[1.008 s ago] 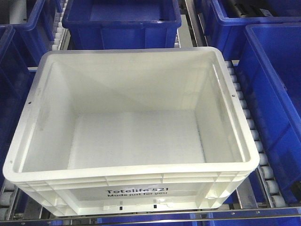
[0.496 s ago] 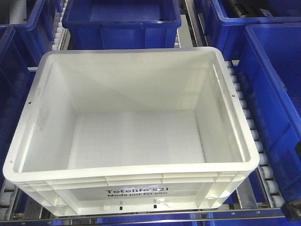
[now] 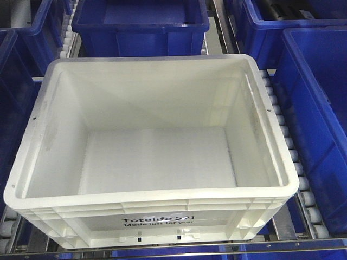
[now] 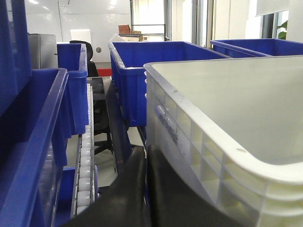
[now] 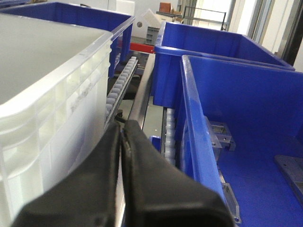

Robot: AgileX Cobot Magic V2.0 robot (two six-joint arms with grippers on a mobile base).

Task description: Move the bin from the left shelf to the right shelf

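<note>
The white bin [image 3: 154, 157] sits squarely in the middle of the front view, empty, open side up, resting on a roller rack [image 3: 287, 157] whose small white rollers run along its right flank. On its near wall the black print reads "Totelife 521", and under it a smaller line, "Made just for you". Dark blue bins [image 3: 140, 24] crowd it on every side: 1 directly behind, more to the left and right, none of them touching it as far as the front view shows.

Over to the left wrist view: the left gripper [image 4: 146, 189] is low beside the white bin's ribbed outer wall [image 4: 199, 151], in the lane between it and a blue bin [image 4: 38, 142]. Its 2 dark fingers [image 4: 125, 189] are pressed together with only a thin seam between them, nothing caught in there. A strip of white rollers [image 4: 85, 161] runs alongside.

Right wrist view: the right gripper [image 5: 124, 175] is down beside the bin's other wall [image 5: 57, 118], a blue bin [image 5: 236, 118] close on its far side. Its dark fingers [image 5: 156, 184] are likewise closed against each other, gripping nothing. A row of rollers [image 5: 120, 82] and a metal rail [image 5: 142, 94] stretch ahead
</note>
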